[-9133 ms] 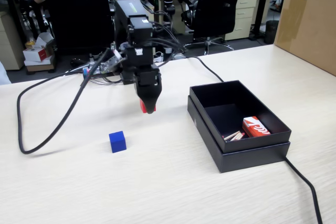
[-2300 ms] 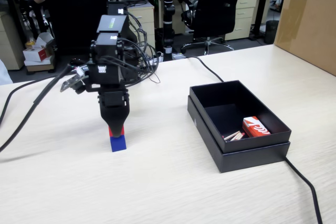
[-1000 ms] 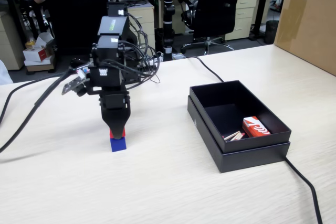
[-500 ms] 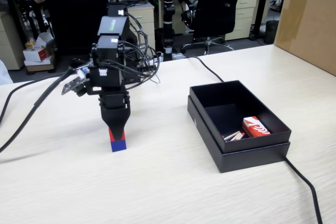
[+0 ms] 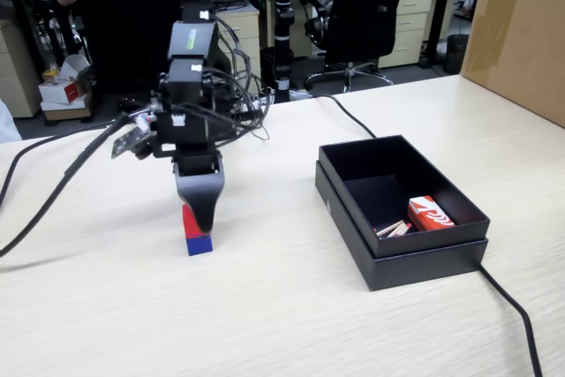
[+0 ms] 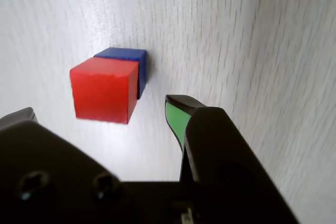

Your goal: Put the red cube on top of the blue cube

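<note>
The red cube (image 5: pixel 188 222) rests on top of the blue cube (image 5: pixel 199 245) on the pale wooden table, left of centre in the fixed view. In the wrist view the red cube (image 6: pixel 102 89) hides most of the blue cube (image 6: pixel 131 59) beneath it. My gripper (image 5: pixel 202 216) hangs just above and slightly right of the stack, partly hiding the red cube. In the wrist view the gripper (image 6: pixel 100 109) is open, its green-padded finger (image 6: pixel 176 116) stands apart from the red cube, and the cube is between the jaws, not gripped.
A black open box (image 5: pixel 397 258) stands to the right, with a red-and-white packet (image 5: pixel 430 214) inside. A large cardboard box (image 5: pixel 521 33) is at the far right. Black cables (image 5: pixel 53 192) trail across the left of the table and another cable (image 5: pixel 512 306) runs from the box.
The gripper had the red cube pressed onto the blue cube; now the jaws have opened, and the gripper has risen slightly and shifted right, leaving the red cube on the blue one.
</note>
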